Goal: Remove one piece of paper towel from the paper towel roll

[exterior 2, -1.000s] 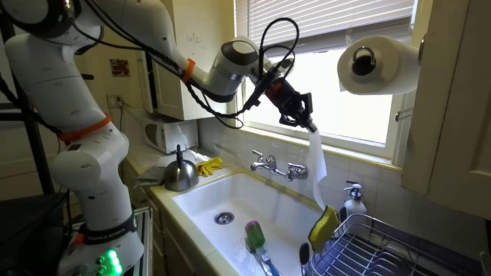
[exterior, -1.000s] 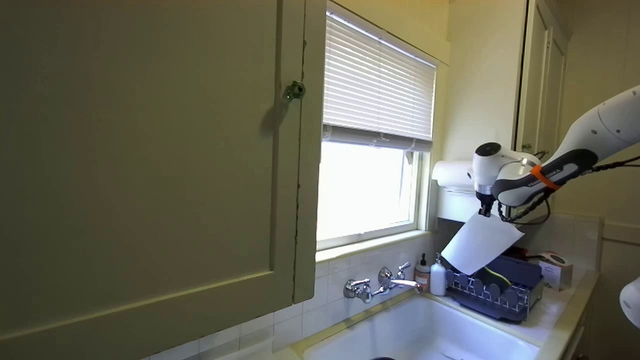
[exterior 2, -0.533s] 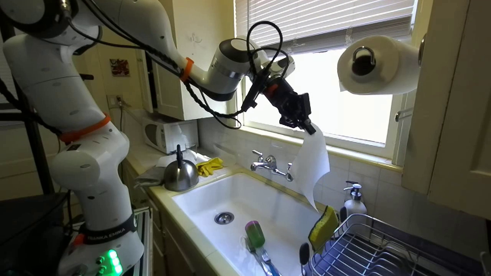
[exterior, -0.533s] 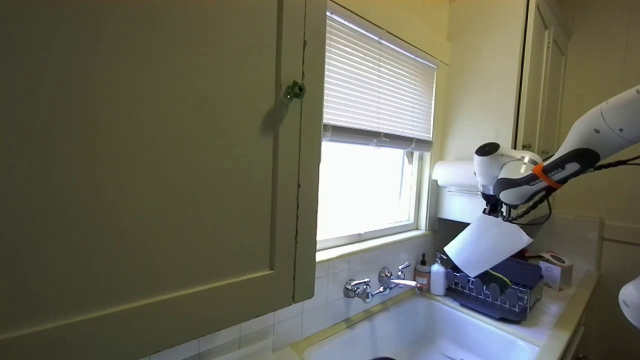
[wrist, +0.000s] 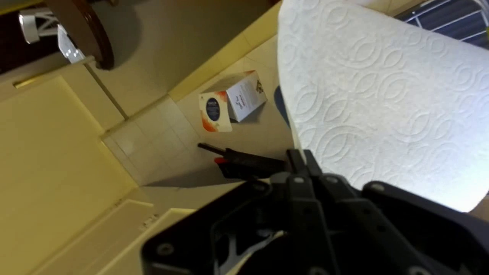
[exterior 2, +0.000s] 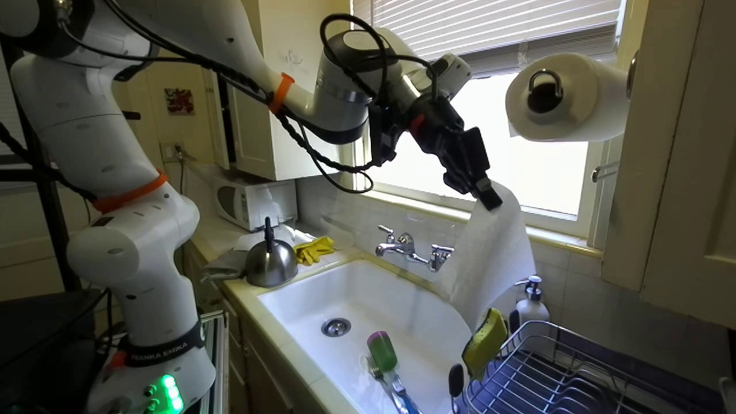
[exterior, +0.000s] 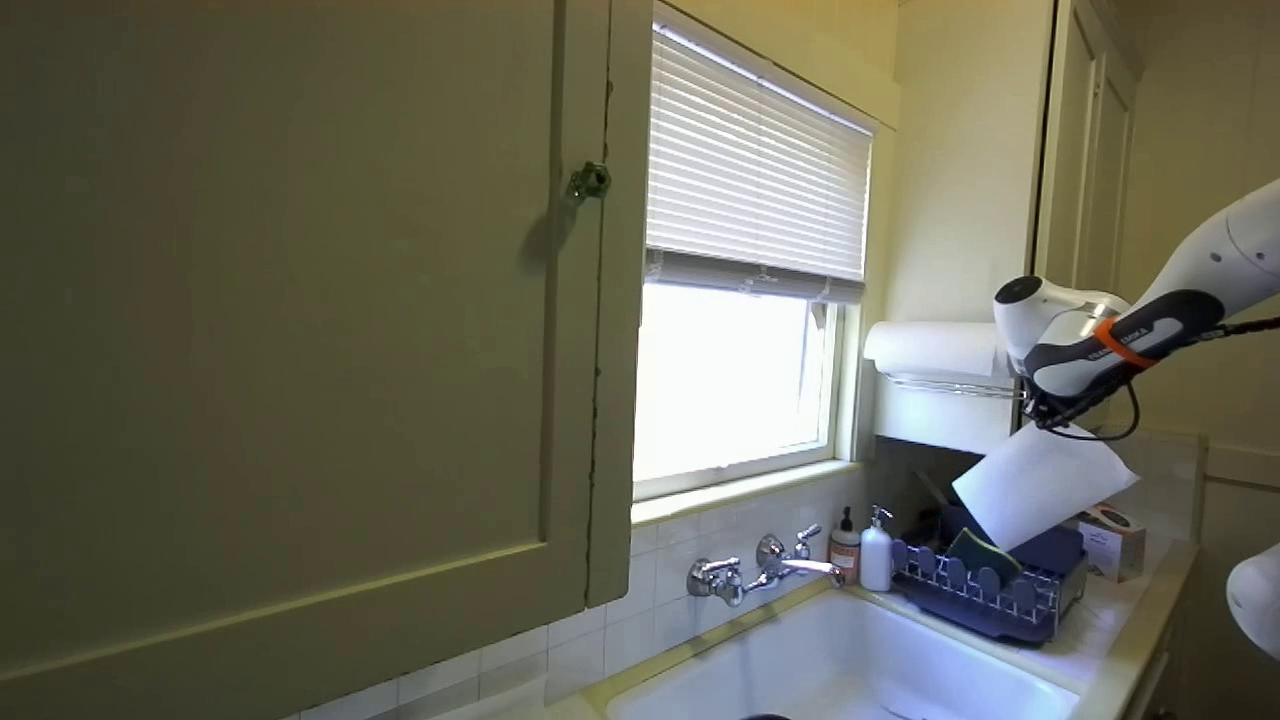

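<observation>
The white paper towel roll (exterior 2: 598, 100) hangs horizontally under the cupboard by the window; it also shows in an exterior view (exterior: 930, 346), partly behind my arm. My gripper (exterior 2: 489, 194) is below and to the side of the roll, apart from it. Its fingers are shut on the edge of the piece of paper towel (exterior 2: 489, 253), a loose white sheet that hangs free of the roll. The sheet also shows in an exterior view (exterior: 1045, 485). In the wrist view my gripper (wrist: 304, 157) pinches the edge of the embossed sheet (wrist: 382, 95), which spreads to the right.
The sheet hangs over the edge of the white sink (exterior 2: 299, 299), near the faucet (exterior 2: 402, 247), a yellow sponge (exterior 2: 484, 345), a soap bottle (exterior 2: 532, 310) and the dish rack (exterior 2: 552, 368). A kettle (exterior 2: 271, 264) stands on the counter. A box (wrist: 244, 95) shows in the wrist view.
My gripper has moved to the right in both exterior views, carrying the sheet. The sheet has swung from nearly edge-on to showing its broad face in an exterior view.
</observation>
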Motion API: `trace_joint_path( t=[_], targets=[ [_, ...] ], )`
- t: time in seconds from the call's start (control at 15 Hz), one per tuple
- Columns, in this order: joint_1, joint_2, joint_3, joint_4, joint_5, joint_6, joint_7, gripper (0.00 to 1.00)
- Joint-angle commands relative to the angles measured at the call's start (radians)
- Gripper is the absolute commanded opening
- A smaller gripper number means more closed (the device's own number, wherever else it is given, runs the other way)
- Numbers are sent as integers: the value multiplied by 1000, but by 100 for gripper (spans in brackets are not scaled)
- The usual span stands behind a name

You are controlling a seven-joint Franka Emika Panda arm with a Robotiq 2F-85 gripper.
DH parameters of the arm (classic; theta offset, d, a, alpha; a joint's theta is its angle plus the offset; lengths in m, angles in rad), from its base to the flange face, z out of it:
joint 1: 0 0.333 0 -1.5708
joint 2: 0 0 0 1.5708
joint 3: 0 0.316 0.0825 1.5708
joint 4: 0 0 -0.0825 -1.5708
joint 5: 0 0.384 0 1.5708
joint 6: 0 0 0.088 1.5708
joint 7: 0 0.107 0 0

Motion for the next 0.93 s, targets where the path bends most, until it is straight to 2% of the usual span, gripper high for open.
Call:
trace_joint_path(
  t=[0.0,0.27,0.6,0.87],
  targets=[
    [-27,16,7,45,-63,-95,167,0],
    [-21,35,22,77,-115,-252,350,0],
    [29,48,6,81,-67,-328,353,0],
    [79,23,-32,50,35,-166,252,0]
  ],
)
